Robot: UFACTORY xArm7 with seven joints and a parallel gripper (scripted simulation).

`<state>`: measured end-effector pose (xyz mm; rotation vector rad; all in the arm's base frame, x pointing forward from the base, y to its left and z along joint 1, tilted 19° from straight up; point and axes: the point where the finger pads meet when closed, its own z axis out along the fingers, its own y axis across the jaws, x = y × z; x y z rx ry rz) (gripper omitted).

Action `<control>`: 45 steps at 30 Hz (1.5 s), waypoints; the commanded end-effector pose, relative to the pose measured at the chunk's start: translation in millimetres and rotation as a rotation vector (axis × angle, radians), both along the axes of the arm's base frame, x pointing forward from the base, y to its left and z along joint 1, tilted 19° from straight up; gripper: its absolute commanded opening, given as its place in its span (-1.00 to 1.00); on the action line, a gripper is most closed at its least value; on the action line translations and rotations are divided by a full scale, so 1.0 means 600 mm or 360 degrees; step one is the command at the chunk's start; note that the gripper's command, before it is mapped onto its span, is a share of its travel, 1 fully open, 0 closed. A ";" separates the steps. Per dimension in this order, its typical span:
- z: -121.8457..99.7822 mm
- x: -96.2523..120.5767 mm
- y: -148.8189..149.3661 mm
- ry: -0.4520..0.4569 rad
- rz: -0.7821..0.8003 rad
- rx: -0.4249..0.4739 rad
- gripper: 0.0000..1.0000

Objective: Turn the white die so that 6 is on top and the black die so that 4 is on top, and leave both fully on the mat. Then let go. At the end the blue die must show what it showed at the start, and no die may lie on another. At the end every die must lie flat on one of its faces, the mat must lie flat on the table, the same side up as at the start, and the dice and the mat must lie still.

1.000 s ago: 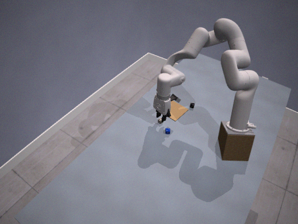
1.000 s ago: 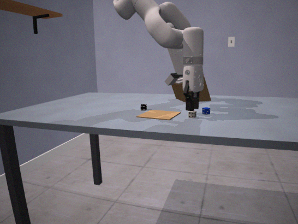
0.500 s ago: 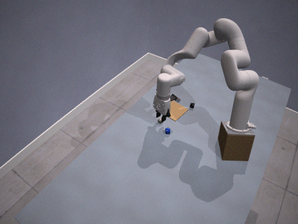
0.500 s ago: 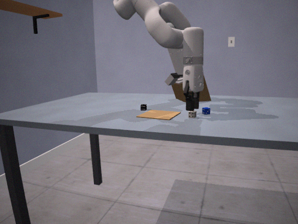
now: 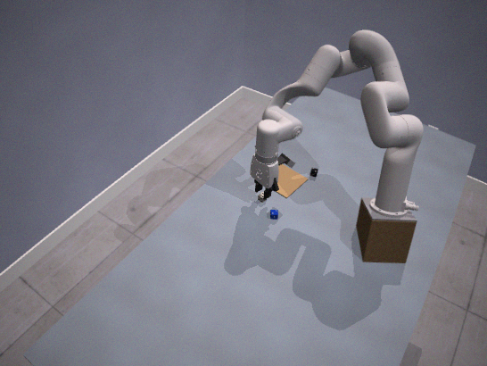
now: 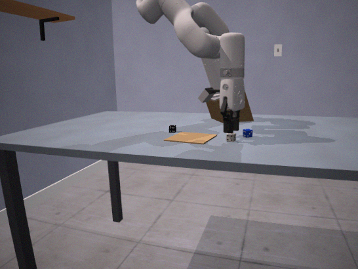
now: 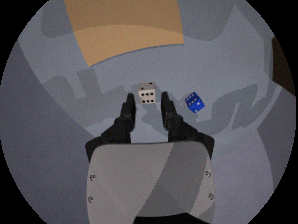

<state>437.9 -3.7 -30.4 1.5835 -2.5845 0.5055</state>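
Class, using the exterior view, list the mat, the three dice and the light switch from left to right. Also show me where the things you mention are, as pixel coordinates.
Black die (image 5: 314, 171) (image 6: 172, 128), mat (image 5: 291, 182) (image 6: 191, 138) (image 7: 127, 32), white die (image 5: 261, 196) (image 6: 231, 137) (image 7: 147, 94), blue die (image 5: 274, 214) (image 6: 247, 133) (image 7: 195, 102), light switch (image 6: 278, 50).

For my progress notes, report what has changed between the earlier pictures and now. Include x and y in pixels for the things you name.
No clear change: the gripper (image 5: 267, 192) (image 6: 231, 131) (image 7: 147, 100) is over the white die (image 5: 261, 196) (image 6: 231, 137) (image 7: 147, 94), open, nothing gripped or released. Black die (image 5: 314, 171) (image 6: 172, 128), blue die (image 5: 274, 214) (image 6: 247, 132) (image 7: 195, 102) and mat (image 5: 291, 180) (image 6: 191, 138) (image 7: 127, 25) look unmoved.
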 end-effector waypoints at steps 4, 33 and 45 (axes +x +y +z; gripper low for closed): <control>0.002 0.002 0.002 -0.0005 0.0003 0.0001 -0.17; -0.003 0.003 0.000 -0.0005 0.0003 0.0001 -0.17; -0.029 0.006 -0.008 -0.0005 0.0003 0.0001 -0.17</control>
